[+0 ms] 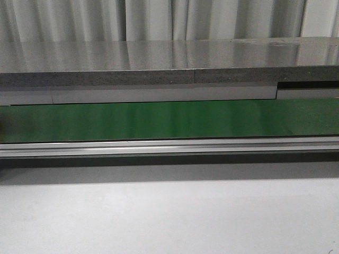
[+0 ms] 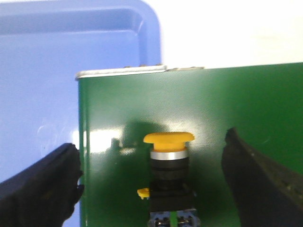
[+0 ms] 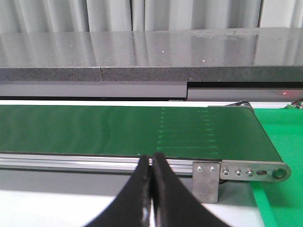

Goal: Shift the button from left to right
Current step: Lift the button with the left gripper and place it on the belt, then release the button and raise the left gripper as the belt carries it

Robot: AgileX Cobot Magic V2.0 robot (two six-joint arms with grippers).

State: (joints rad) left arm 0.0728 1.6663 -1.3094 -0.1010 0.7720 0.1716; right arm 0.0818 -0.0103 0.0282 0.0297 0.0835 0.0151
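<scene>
On my left wrist view, the small push-button with the round yellow-orange cap, silver band and black blocky body (image 2: 168, 177) stands upright on the green conveyor belt (image 2: 246, 104), close to the belt's end where a metal edge strip (image 2: 120, 72) meets the blue plastic tray (image 2: 42, 85). My left pincer (image 2: 154, 182) is spread wide, one dark finger on each side of the button and neither touching it, so it grips nothing yet. I judge this to be the grasp step, and to do it well I want the button centred between the fingers before I close: right now it looks roughly in the middle, with clear gaps on both sides. I would aim the pads at the black body rather than the cap, since the mushroom-shaped cap would likely slip, and close slowly so the button does not tip. A small yellow tab (image 2: 143, 192) sticks out low on the body, so I would avoid pinching that. My right pincer (image 3: 152, 189) has its black fingers pressed together on nothing, hovering over the near rail of the belt by its roller end (image 3: 255, 171). The front view shows only belt and white desk (image 1: 169, 217), no button.
</scene>
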